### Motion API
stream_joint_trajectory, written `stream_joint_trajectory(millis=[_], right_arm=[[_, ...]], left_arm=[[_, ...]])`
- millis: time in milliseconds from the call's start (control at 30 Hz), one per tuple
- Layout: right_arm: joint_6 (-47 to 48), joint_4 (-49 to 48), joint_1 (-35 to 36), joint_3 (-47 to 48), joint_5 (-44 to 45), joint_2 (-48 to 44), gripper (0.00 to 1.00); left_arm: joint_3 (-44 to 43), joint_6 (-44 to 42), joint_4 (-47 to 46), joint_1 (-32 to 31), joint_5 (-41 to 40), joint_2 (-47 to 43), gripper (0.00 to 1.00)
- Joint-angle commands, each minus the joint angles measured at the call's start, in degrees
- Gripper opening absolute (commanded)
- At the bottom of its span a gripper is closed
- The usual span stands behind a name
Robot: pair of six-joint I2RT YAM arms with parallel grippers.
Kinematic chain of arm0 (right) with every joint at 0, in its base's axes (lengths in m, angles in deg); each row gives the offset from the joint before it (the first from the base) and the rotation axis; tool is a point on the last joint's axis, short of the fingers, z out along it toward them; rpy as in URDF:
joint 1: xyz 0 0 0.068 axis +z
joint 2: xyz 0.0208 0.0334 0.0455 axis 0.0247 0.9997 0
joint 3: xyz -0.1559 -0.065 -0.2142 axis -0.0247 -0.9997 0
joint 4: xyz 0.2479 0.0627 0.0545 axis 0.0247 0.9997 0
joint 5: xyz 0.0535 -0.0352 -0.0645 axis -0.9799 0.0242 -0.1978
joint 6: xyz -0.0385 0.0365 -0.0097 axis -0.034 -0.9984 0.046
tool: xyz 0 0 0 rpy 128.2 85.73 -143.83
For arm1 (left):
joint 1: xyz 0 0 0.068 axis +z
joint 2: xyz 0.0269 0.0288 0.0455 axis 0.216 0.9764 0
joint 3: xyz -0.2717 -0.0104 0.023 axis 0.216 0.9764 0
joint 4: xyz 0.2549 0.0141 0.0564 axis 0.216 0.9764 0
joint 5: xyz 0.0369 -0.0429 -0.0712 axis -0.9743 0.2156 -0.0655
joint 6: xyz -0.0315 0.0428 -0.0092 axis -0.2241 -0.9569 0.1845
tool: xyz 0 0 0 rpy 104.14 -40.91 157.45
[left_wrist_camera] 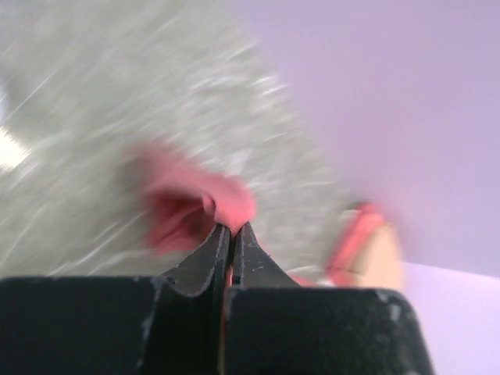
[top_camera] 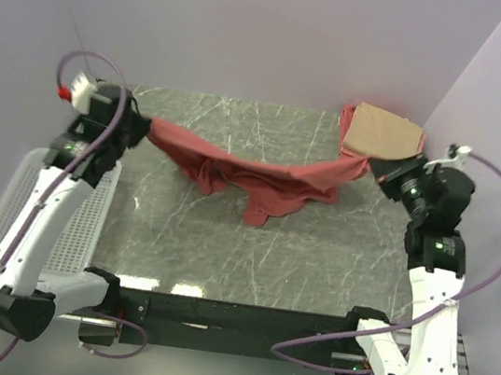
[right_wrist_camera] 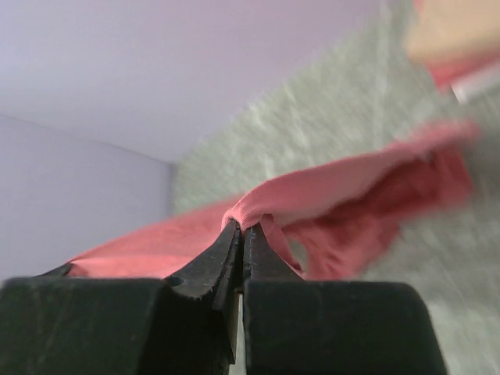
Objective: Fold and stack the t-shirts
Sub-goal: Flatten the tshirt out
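The salmon-red t-shirt (top_camera: 252, 174) hangs stretched between both grippers above the marble table (top_camera: 222, 249), its middle sagging and bunched. My left gripper (top_camera: 143, 124) is shut on its left edge; the cloth (left_wrist_camera: 234, 205) bulges from the closed jaws in the left wrist view. My right gripper (top_camera: 377, 173) is shut on its right edge, the cloth (right_wrist_camera: 328, 191) pinched at the tips (right_wrist_camera: 241, 228). A folded tan t-shirt (top_camera: 386, 132) lies on a folded pink one (top_camera: 346, 119) at the far right corner; the stack shows blurred in the left wrist view (left_wrist_camera: 367, 250).
A white mesh basket (top_camera: 76, 218) stands at the table's left edge beside the left arm. Lilac walls close the back and both sides. The black arm-mount rail (top_camera: 230, 321) runs along the near edge.
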State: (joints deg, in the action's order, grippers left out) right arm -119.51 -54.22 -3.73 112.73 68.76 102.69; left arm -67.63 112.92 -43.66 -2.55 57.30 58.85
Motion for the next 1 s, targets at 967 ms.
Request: stream_joint_trajectory(millis=[967], right_arm=[[1.75,-19.65,0.13,39.28,-1.05,21.21,0.0]], left_arm=[[-33.0,-17.21,-20.18,5.96,12.27,12.53,0.01]])
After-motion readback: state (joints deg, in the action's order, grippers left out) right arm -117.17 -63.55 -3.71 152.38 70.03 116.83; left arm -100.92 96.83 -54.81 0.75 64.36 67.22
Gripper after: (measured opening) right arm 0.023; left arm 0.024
